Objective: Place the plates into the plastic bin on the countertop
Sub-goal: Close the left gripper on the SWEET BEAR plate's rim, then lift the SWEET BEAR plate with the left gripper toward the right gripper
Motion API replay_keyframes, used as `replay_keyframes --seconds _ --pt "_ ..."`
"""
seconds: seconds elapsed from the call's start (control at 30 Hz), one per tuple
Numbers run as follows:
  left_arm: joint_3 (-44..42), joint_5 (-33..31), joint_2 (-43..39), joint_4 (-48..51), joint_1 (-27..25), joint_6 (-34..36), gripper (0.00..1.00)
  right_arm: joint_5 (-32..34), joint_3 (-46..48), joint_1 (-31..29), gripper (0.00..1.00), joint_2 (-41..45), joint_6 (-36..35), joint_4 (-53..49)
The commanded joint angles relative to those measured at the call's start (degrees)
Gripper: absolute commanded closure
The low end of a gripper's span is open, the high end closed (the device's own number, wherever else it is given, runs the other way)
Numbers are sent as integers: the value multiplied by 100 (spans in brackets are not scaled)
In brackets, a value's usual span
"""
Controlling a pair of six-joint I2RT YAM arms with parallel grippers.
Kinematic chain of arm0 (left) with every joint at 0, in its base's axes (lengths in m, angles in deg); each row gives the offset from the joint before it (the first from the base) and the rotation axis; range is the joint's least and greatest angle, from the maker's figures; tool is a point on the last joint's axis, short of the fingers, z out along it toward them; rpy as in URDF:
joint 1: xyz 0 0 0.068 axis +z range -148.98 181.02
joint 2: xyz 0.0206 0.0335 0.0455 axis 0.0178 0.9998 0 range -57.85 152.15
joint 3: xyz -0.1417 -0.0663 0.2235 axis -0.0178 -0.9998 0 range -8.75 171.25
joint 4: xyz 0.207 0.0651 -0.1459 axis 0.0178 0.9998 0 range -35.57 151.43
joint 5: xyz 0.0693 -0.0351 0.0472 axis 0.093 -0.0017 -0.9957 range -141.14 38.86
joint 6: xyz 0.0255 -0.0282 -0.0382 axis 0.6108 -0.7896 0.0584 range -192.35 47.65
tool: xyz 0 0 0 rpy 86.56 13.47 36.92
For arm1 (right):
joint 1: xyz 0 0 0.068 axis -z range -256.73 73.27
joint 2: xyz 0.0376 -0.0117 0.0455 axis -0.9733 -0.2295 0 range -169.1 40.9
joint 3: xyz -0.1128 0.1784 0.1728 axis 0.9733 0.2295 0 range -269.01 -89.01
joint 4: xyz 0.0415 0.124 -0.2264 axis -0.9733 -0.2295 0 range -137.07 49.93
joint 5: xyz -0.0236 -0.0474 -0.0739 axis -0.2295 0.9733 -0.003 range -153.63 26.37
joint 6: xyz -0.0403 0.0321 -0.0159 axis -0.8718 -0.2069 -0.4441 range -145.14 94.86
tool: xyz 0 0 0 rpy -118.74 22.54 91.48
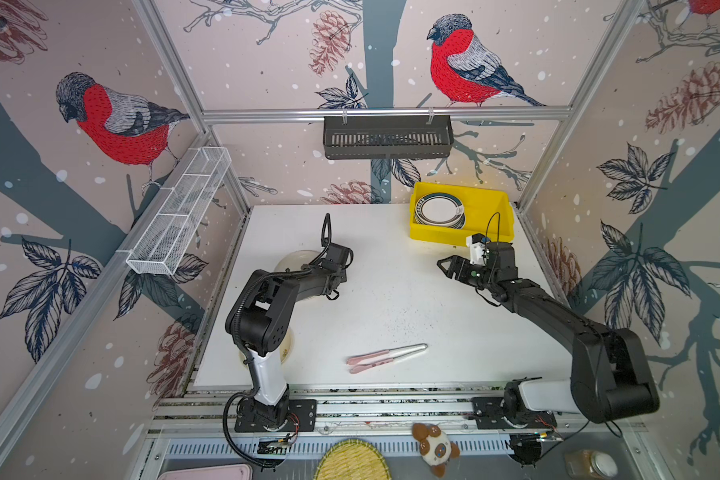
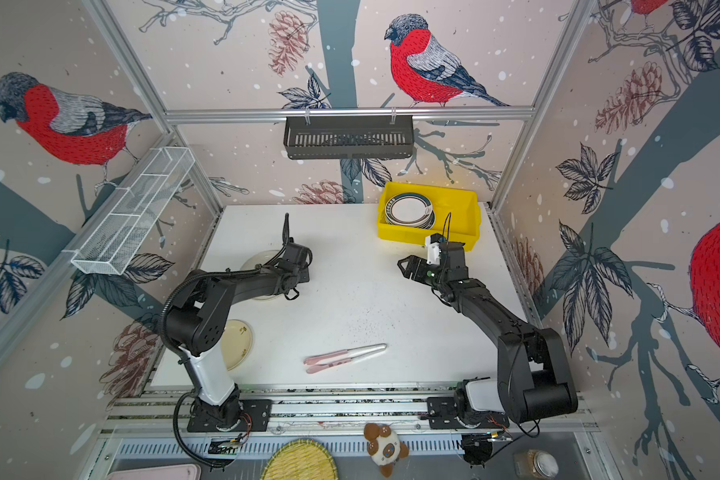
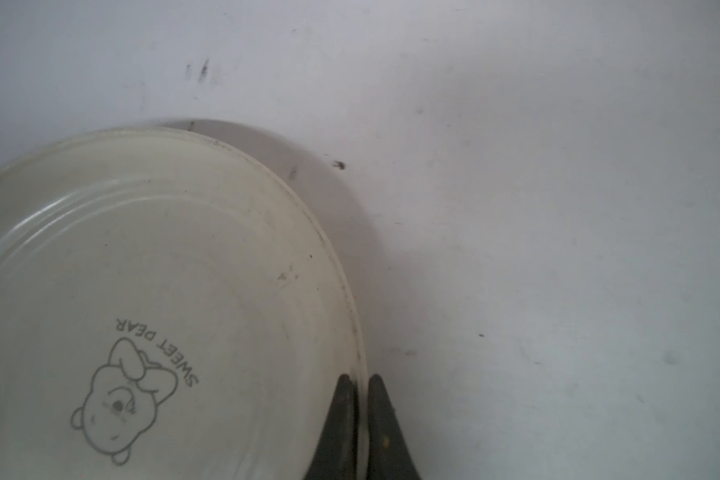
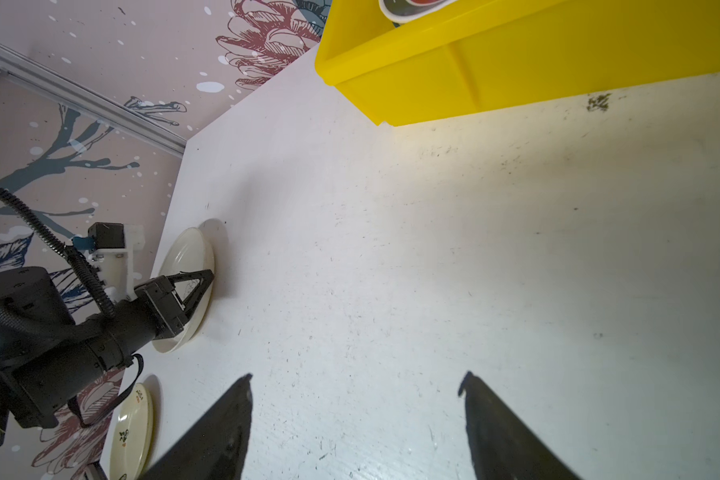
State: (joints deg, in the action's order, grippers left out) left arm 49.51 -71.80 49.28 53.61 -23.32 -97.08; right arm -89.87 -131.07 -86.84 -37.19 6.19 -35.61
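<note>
Countertop [image 1: 391, 299]: white, speckled.
Left gripper [image 3: 360, 384]: jaws clamped on cream plate [image 3: 163, 270] rim.
Right gripper [image 4: 358, 376]: jaws apart, empty.
Second cream plate [image 2: 240, 345]: half hidden behind left arm [image 2: 208, 316].
Yellow bin [image 1: 487, 203]: held teal-rimmed plates [image 1: 439, 210].

A black slotted basket [image 1: 387, 139] is hanging from the back rail [image 1: 267, 115], and a white wire shelf [image 1: 179, 212] is hanging along the left wall. One pair of tongs with pink ends is lying on the countertop. Nearest the camera, a yellow woven mat [image 1: 352, 461], a plush toy [image 1: 435, 449], a jar [image 1: 591, 463] and a pink tray [image 1: 208, 473] are lying apart.
</note>
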Motion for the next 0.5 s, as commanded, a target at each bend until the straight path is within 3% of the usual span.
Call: replay_keyframes --seconds 0.0,0.13,0.27,0.47 --pt "198 893 220 79 -226 114 100 215 1 12 23 60 39 -78" --pt "403 1042 361 34 -647 239 100 389 -72 68 23 121 -39 -319" --pt "286 1616 292 -340 -1002 230 100 431 11 260 22 196 43 -350" --pt "349 1710 80 -458 -1815 760 100 396 93 421 22 66 92 -332"
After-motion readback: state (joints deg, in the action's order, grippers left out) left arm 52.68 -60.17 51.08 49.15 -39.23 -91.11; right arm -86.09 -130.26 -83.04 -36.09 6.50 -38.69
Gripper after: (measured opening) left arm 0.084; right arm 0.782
